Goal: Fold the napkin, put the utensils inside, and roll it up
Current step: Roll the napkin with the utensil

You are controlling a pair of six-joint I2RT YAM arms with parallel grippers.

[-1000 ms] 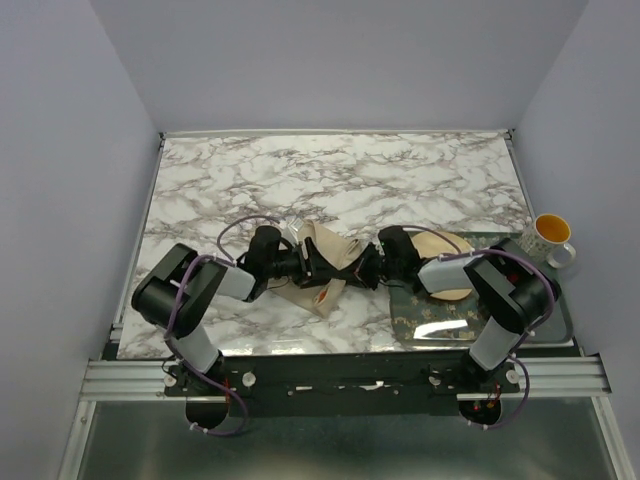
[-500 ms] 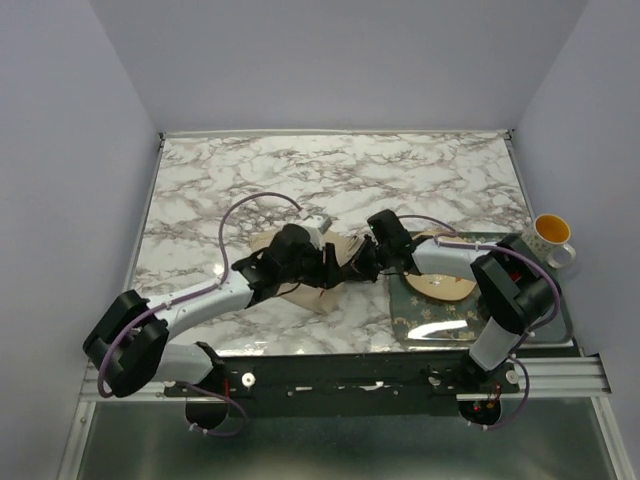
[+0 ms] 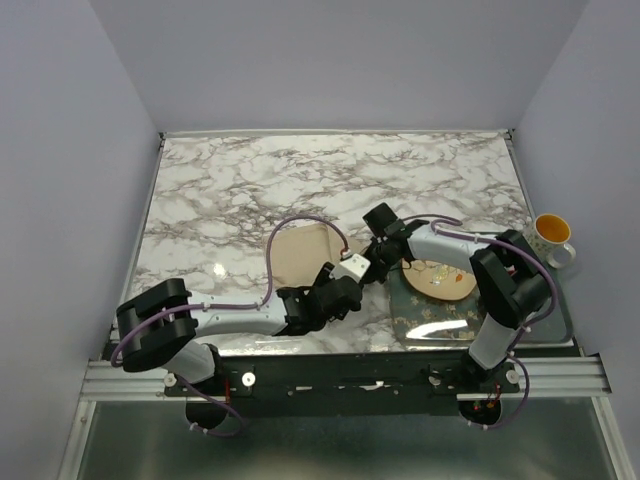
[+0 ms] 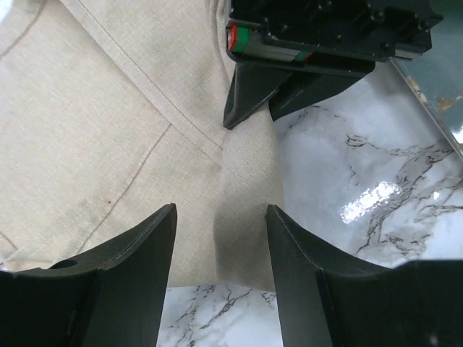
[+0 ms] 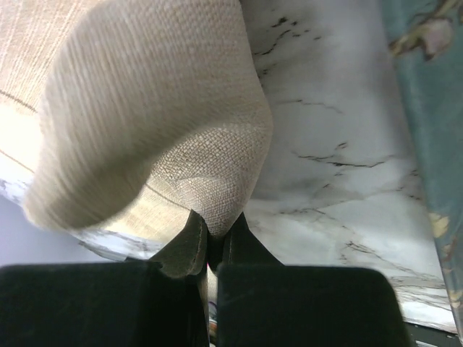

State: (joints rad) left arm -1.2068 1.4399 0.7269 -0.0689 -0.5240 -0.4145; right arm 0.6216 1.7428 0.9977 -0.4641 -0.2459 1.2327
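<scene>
The tan napkin (image 3: 300, 255) lies spread on the marble just left of centre. My right gripper (image 3: 370, 266) is shut on its right edge, and in the right wrist view the cloth (image 5: 159, 94) bulges up from the pinched jaws (image 5: 215, 230). My left gripper (image 3: 350, 283) reaches in from the near side. It stands open (image 4: 221, 242) over a raised ridge of napkin (image 4: 246, 188) that runs between its fingers towards the right gripper (image 4: 264, 108). The utensils are hidden.
A round tan plate (image 3: 440, 285) sits on a teal patterned mat (image 3: 430, 322) at the right; the mat's edge shows in both wrist views (image 4: 443, 94) (image 5: 427, 108). A white mug (image 3: 551, 237) with an orange inside stands at the far right.
The left arm has swung round from the left and now reaches the napkin from the near side. The right gripper has kept its hold and shifted slightly to the right; the napkin lies flatter.
</scene>
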